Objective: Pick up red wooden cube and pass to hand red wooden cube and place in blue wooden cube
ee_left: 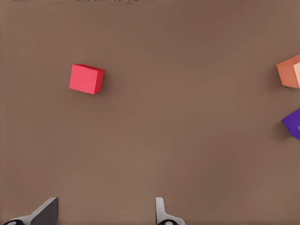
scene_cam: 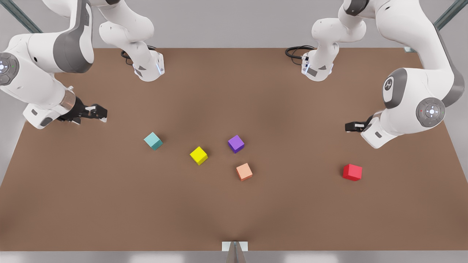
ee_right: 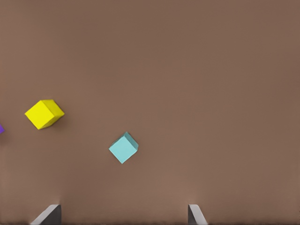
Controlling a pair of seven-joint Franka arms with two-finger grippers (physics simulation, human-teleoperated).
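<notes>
Red wooden cube [scene_cam: 352,172] sits alone on the brown table [scene_cam: 109,204] toward the front view's right, just beneath and apart from the left gripper [scene_cam: 351,126], whose fingers [ee_left: 161,213] are spread wide and empty. Across the table, the right gripper [scene_cam: 98,112] hovers wide open near the blue wooden cube [scene_cam: 153,141].

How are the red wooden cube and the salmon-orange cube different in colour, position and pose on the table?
The red wooden cube is bright red; the salmon-orange cube is paler. The red one lies alone toward the front view's right, near the left hand; the salmon-orange one lies mid-table, next to the purple cube. In the front view, their edges point in slightly different directions. Both look equal in size, rest flat and are untouched.
</notes>
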